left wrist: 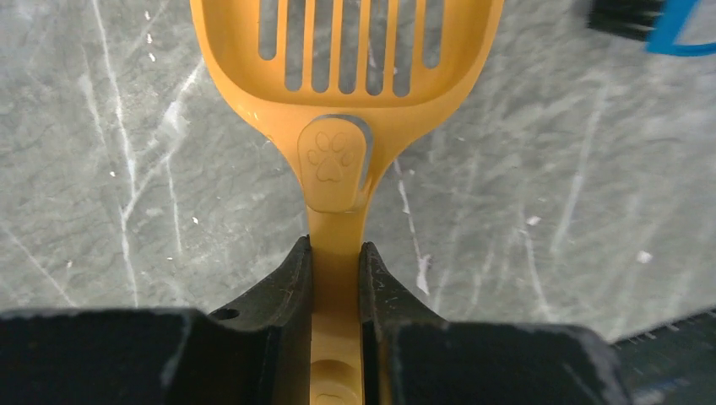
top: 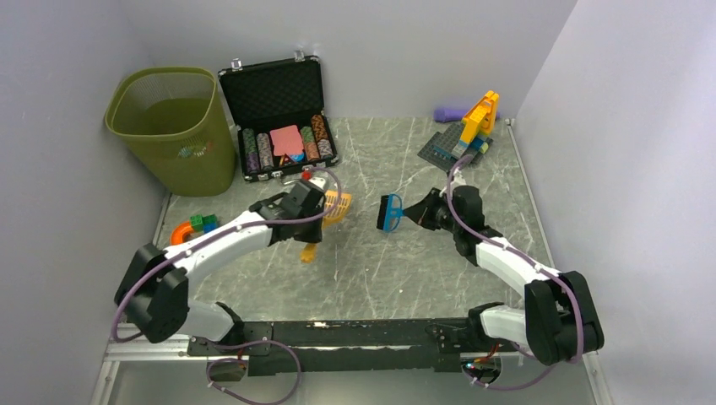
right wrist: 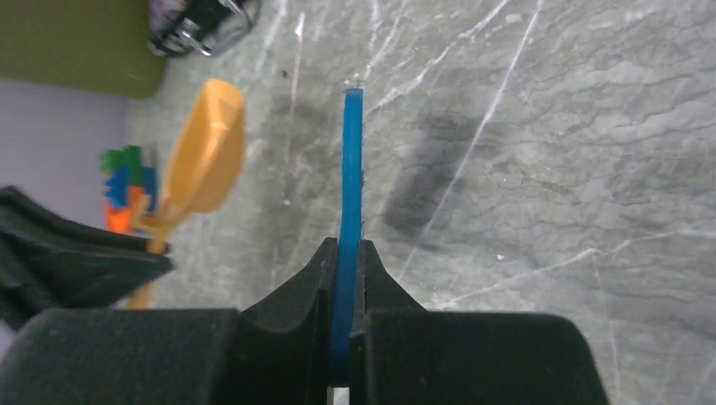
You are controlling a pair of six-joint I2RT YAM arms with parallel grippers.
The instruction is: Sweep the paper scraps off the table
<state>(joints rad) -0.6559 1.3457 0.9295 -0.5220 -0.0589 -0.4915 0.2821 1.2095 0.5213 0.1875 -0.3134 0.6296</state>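
Paper scraps: none visible on table [top: 380, 270]; sweeping looks done. Your left gripper [left wrist: 335, 249] clamps orange scoop [left wrist: 335, 160], right gripper [right wrist: 347, 246] pinches blue brush [top: 390, 213] at scoop's 3 o'clock

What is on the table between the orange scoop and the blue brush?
Nothing: in the top view only bare table separates the orange scoop from the blue brush.

— What is the scoop [left wrist: 338, 160] in the left claw [left wrist: 336, 249] made of?
— Smooth orange plastic, slightly glossy, with a moulded paw print.
— And the surface [left wrist: 110, 169] beneath that claw?
— It looks like grey-green marble, white-veined, with a dull sheen. The brush [right wrist: 353, 169] in the right claw [right wrist: 347, 246] is glossy blue plastic. Both claws look matt black.
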